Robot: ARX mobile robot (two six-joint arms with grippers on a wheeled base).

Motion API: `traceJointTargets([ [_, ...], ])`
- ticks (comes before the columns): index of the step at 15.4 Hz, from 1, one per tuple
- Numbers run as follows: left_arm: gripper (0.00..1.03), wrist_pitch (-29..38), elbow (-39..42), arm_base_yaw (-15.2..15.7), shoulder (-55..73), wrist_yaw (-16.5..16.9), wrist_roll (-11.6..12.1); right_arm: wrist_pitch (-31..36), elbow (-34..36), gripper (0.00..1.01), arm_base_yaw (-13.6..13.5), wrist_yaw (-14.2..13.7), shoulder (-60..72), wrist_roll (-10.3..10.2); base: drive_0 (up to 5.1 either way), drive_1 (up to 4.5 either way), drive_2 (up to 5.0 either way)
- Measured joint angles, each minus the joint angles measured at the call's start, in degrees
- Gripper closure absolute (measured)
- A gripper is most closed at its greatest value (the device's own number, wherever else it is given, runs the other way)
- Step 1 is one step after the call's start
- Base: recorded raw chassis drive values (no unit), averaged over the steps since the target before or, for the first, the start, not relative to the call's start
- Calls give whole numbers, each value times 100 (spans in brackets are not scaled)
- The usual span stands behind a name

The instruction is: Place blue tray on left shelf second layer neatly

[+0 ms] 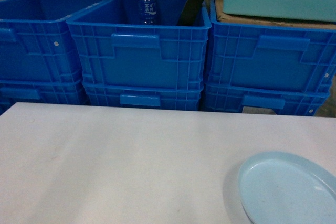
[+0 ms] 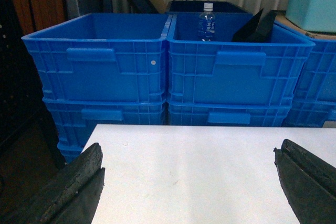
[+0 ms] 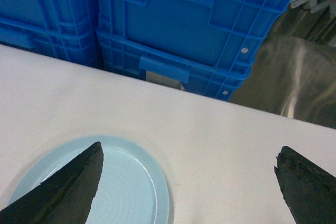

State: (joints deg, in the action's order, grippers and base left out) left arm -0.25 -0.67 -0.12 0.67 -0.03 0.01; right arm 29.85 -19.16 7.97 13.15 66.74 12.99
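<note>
Right gripper hangs wide open over the white table, its left finger above the blue tray, nothing held. That pale tray lies flat at the table's near right corner in the head view, well short of the stacked blue crates behind. Left gripper is spread wide too, empty above bare table, with a bottle standing in the crate beyond.

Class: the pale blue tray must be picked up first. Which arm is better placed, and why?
Right. The right claw, open, hovers beside the blue tray at the table's right. The left claw sees only bare table.
</note>
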Motion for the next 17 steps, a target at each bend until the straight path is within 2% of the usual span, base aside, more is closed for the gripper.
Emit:
traceJointTargets([
  [4, 5, 0, 0, 0, 0, 0, 2, 411, -485, 3, -94, 61, 1875, 315, 0, 0, 0],
  [6, 5, 0, 0, 0, 0, 0, 2, 588, -645, 3, -210, -7, 2557, 319, 0, 0, 0],
  [7, 5, 0, 0, 0, 0, 0, 2, 909, -719, 3, -240, -28, 3202, 297, 0, 0, 0],
  [11, 5, 0, 0, 0, 0, 0, 2, 1456, -734, 3, -76, -28, 4061, 15, 0, 0, 0],
  [14, 5, 0, 0, 0, 0, 0, 2, 1519, -737, 3, 4, -20, 4186, -94, 0, 0, 0],
  [17, 5, 0, 0, 0, 0, 0, 2, 1617, -772, 3, 114, 20, 4555, -409, 0, 0, 0],
])
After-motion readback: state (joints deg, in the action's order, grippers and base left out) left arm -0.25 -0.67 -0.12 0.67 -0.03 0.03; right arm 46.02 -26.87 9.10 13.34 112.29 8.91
